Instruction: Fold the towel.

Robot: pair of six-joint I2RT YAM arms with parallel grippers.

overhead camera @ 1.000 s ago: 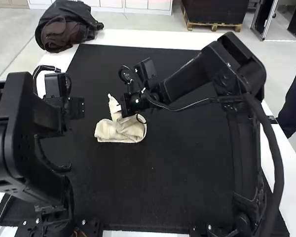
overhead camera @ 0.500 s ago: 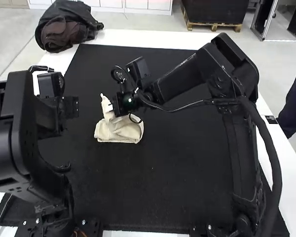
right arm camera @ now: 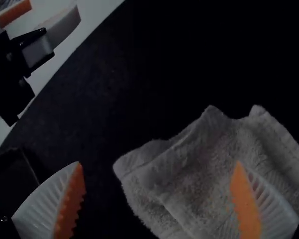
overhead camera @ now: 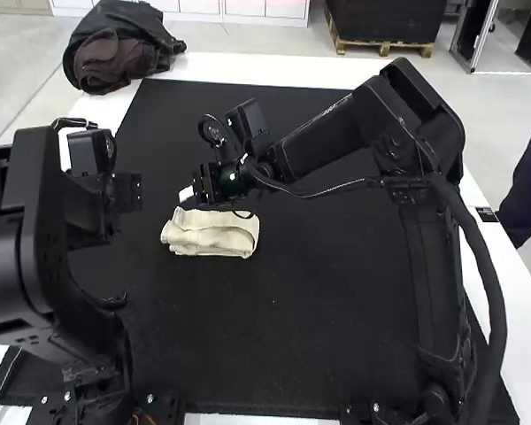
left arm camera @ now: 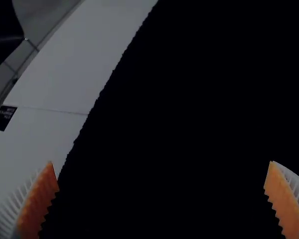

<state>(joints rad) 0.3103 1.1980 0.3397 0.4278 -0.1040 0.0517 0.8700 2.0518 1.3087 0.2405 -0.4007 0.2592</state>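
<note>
Right end effector (right arm camera: 158, 163) wide open and empty over the loosely folded towel (overhead camera: 211, 235), left of centre on the black mat (overhead camera: 292, 310), left end effector (left arm camera: 161, 162) gaping, empty too: best square those uneven edges gently before pressing flat!

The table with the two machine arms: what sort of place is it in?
Probably a robotics lab or test workshop: two jointed robot arms stand at a white table, its black mat bearing a cream towel.

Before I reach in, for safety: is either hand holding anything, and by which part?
Nothing is held: the right hand is open over the folded cream cloth towel; the left hand is open too.
</note>
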